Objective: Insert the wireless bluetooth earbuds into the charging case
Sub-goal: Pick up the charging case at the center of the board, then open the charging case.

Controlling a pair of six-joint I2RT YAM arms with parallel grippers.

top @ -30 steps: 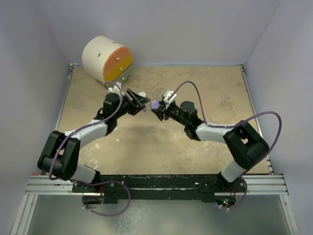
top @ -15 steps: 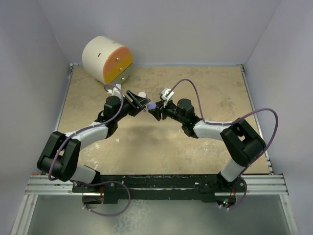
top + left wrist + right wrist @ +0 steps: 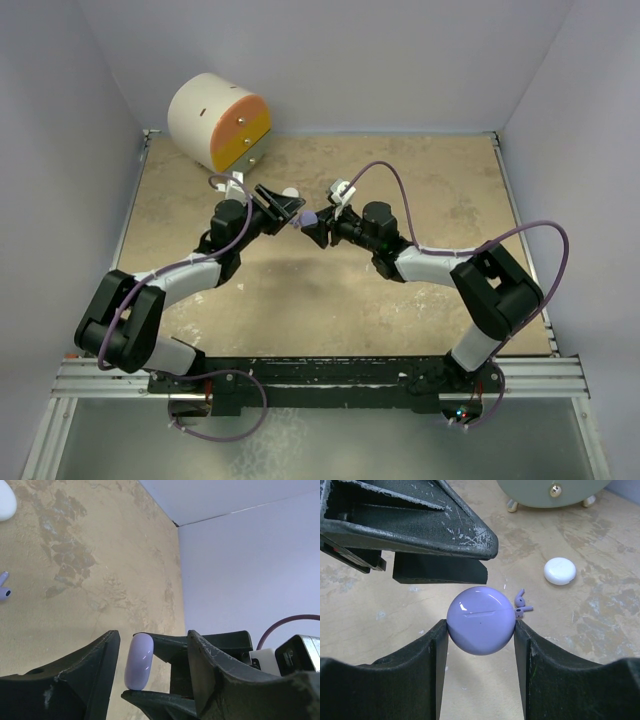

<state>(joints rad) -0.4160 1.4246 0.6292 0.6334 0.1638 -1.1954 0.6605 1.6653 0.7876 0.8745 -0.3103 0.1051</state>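
Note:
My right gripper [image 3: 481, 627] is shut on the closed, round lilac charging case [image 3: 480, 619], holding it by its sides above the table. The same case [image 3: 139, 661] shows edge-on in the left wrist view, just off the fingertips of my left gripper [image 3: 152, 637]. That gripper is open. From above, the case [image 3: 311, 217] hangs where the two grippers meet. Two small purple earbuds [image 3: 520, 605] lie on the table just left of the case. One of them [image 3: 3, 592] shows at the left edge of the left wrist view.
A round white puck [image 3: 560, 571] lies on the table beyond the earbuds, and it [image 3: 290, 192] shows just behind my left gripper from above. A white cylinder with an orange face [image 3: 218, 122] stands at the back left corner. Walls close in the back and both sides.
My right arm has carried the lilac case leftward until it sits just off the left gripper's fingertips. The left fingers have narrowed slightly.

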